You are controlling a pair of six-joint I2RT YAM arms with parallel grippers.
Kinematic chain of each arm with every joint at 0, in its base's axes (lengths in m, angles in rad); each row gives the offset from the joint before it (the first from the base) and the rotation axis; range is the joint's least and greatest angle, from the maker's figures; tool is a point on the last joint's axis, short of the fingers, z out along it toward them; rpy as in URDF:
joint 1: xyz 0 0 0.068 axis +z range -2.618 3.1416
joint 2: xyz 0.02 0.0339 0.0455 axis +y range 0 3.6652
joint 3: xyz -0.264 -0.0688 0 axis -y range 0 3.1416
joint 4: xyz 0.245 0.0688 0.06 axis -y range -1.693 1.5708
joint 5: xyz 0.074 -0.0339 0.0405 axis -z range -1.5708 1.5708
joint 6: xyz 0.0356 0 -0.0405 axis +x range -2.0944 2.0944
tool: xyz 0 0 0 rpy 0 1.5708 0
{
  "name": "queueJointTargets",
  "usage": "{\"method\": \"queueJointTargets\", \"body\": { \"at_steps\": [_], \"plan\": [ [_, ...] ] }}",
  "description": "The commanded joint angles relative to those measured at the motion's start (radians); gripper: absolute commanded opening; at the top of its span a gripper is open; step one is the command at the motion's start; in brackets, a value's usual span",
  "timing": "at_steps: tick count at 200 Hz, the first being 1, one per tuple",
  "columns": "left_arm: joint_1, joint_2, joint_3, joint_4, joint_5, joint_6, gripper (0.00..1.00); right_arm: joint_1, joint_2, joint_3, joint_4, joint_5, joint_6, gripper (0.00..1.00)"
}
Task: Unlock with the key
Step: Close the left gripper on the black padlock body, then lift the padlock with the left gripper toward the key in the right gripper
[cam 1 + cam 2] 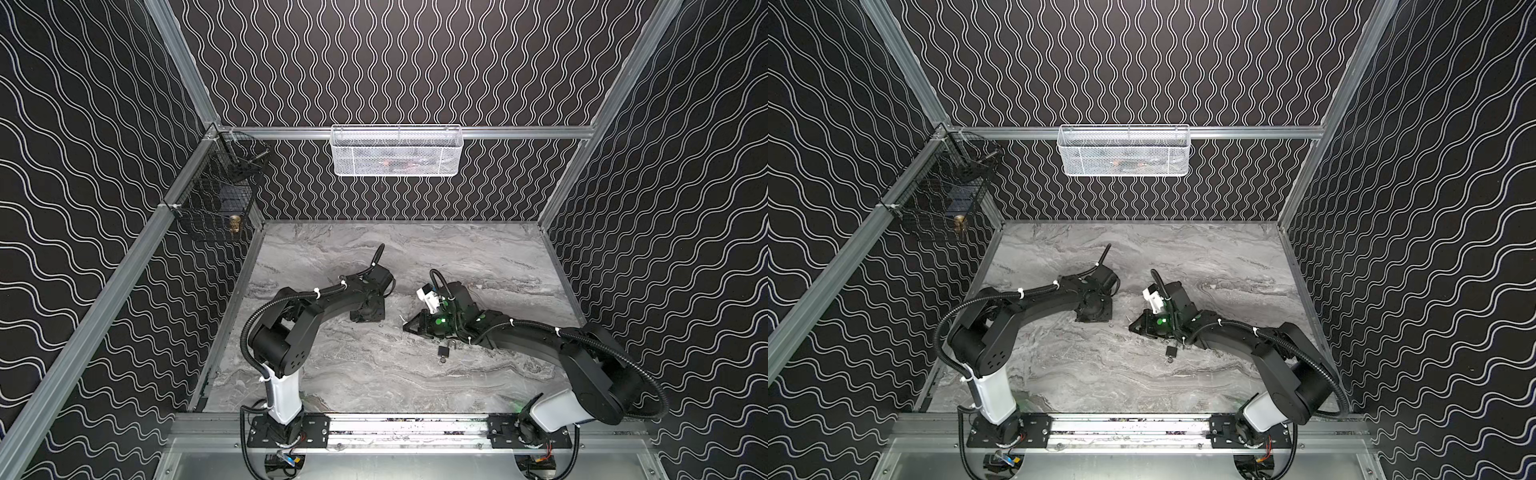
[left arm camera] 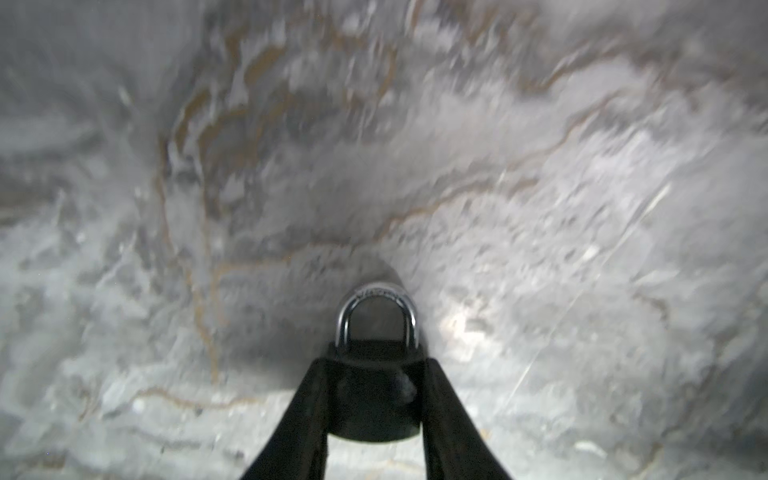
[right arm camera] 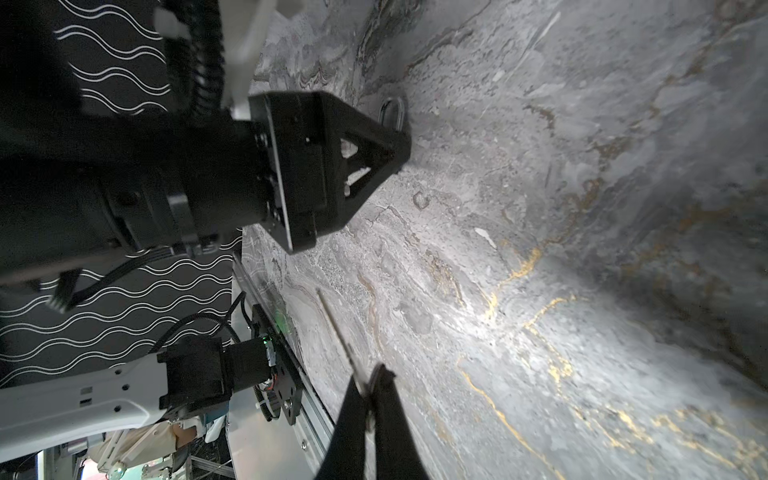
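A padlock (image 2: 374, 390) with a black body and a silver shackle (image 2: 376, 291) is held flat at the marble table (image 1: 457, 257). My left gripper (image 2: 376, 365) points down at the table, its fingers pressed against both sides of the body. The right wrist view shows the same grip, with the shackle (image 3: 392, 110) sticking out beside the left gripper (image 3: 399, 145). In both top views the wrist hides the lock. My right gripper (image 3: 368, 386) is shut on the key (image 3: 336, 328), whose thin blade sticks out ahead toward the left gripper. The right gripper (image 1: 409, 326) hovers low, just right of the left one.
A small black lock-like object (image 1: 444, 352) with a ring lies on the table beside the right forearm. A white mesh basket (image 1: 397, 151) hangs on the back rail. Black wire baskets (image 1: 216, 208) hang in the back left corner.
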Motion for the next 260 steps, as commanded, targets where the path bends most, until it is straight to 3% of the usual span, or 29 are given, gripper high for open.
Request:
{"method": "queueJointTargets", "body": {
  "at_steps": [1, 53, 111, 199, 215, 260],
  "plan": [
    [0.000, -0.045, -0.014, -0.036, 0.001, -0.051, 0.16, 0.000, -0.019, 0.016, -0.050, 0.004, -0.009, 0.00],
    [-0.013, -0.193, -0.039, -0.046, -0.043, -0.143, 0.10, 0.038, -0.022, 0.045, -0.125, 0.029, 0.040, 0.00],
    [-0.081, -0.340, -0.035, -0.071, -0.135, -0.276, 0.04, 0.127, -0.032, 0.042, -0.044, 0.114, 0.198, 0.00],
    [-0.185, -0.351, 0.027, -0.114, -0.230, -0.351, 0.00, 0.197, -0.003, 0.036, 0.186, 0.220, 0.338, 0.00],
    [-0.191, -0.356, 0.027, -0.112, -0.226, -0.360, 0.00, 0.198, 0.004, 0.016, 0.273, 0.222, 0.359, 0.00],
    [-0.193, -0.364, 0.030, -0.100, -0.205, -0.372, 0.00, 0.212, 0.028, 0.027, 0.305, 0.251, 0.373, 0.00]
  ]
}}
